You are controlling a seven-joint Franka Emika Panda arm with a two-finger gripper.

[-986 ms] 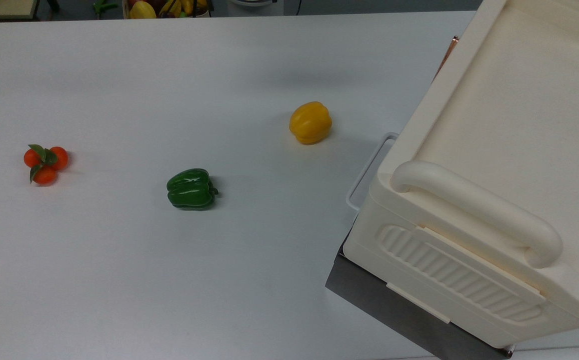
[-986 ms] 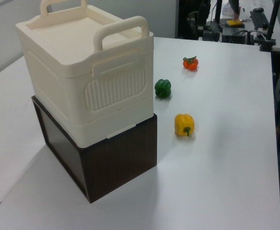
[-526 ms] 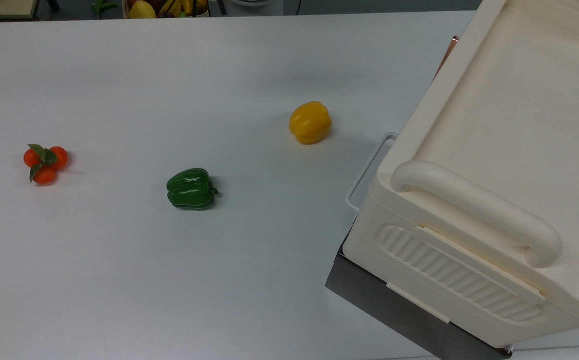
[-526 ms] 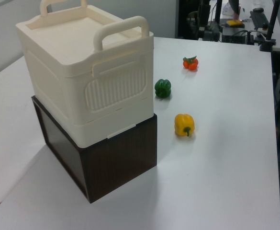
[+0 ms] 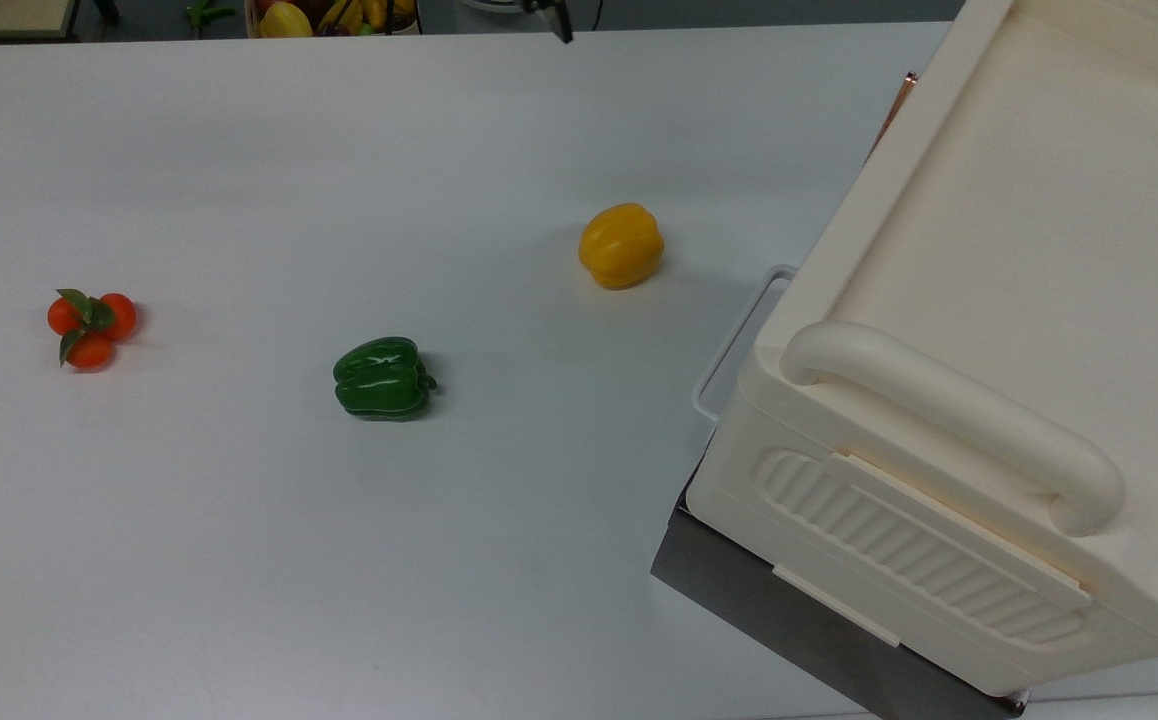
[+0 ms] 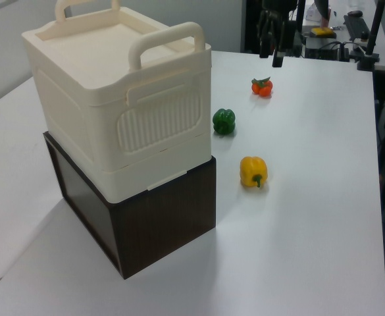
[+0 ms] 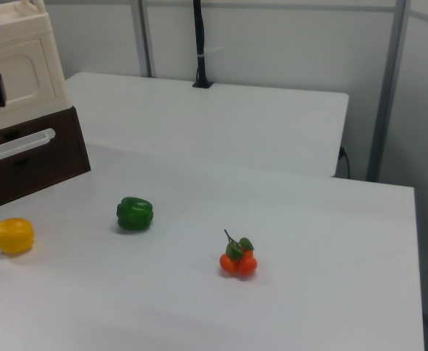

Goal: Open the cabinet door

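Right view catches the cabinet door [image 7: 20, 69] shut; left view has the end effector [image 6: 272, 41] open above the surface's [image 6: 310, 197] far edge.

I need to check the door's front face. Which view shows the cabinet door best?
The right view: the cabinet door faces it, panel shut. The top view catches just its copper edge and pale handle; the left view shows the cabinet's other sides.

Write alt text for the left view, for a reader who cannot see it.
A cream plastic cabinet with two bar handles on top sits on a dark brown box on a white table. To the left view's right lie a yellow pepper, a green pepper and a tomato cluster; the robot's gripper hangs above the far edge.
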